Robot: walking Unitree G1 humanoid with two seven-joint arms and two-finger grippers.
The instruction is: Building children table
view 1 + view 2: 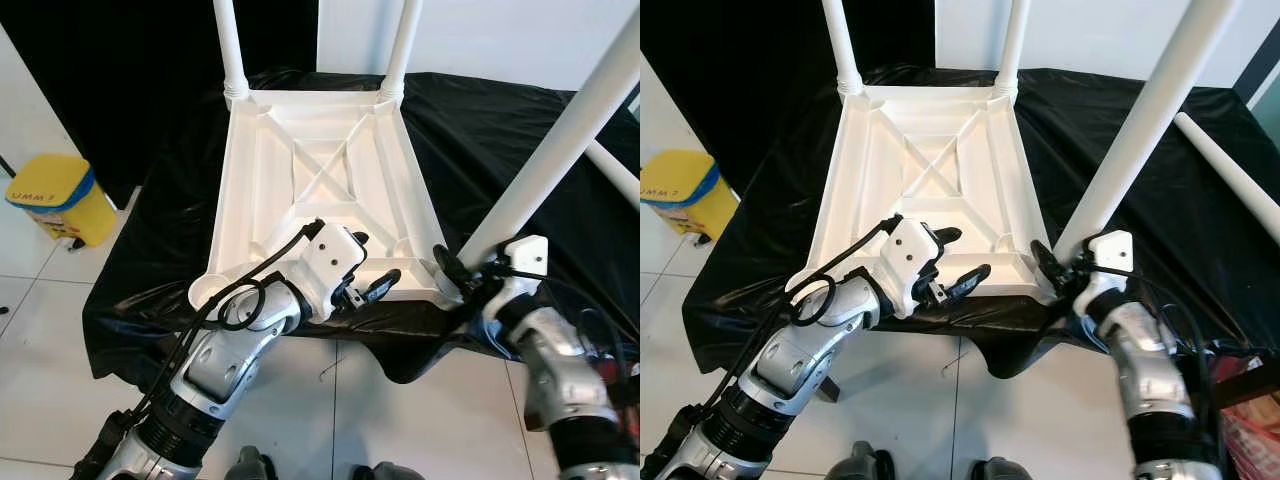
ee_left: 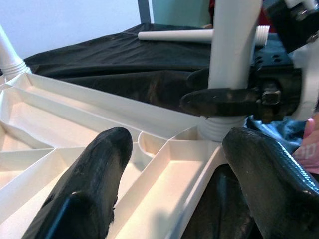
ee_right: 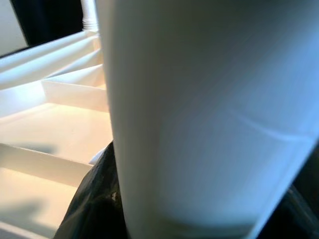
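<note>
Right gripper (image 1: 1055, 268): we see its black fingers clamped round the base of a white table leg (image 1: 1135, 140) — held there, we judge, to seat or screw it into the near right corner socket.
Left gripper (image 1: 368, 288): fingers spread wide, holding nothing, hovering over the near rim beside that corner, likely to steady the top.
Tabletop (image 1: 320, 190): upside down on a black cloth (image 1: 480, 130); smooth moulded plastic, ribs crossing in an X.
Far corners: two round legs (image 1: 229, 45) already upright.
Spare leg (image 1: 1230, 170): lying on the cloth — threaded end visible in the left wrist view.
</note>
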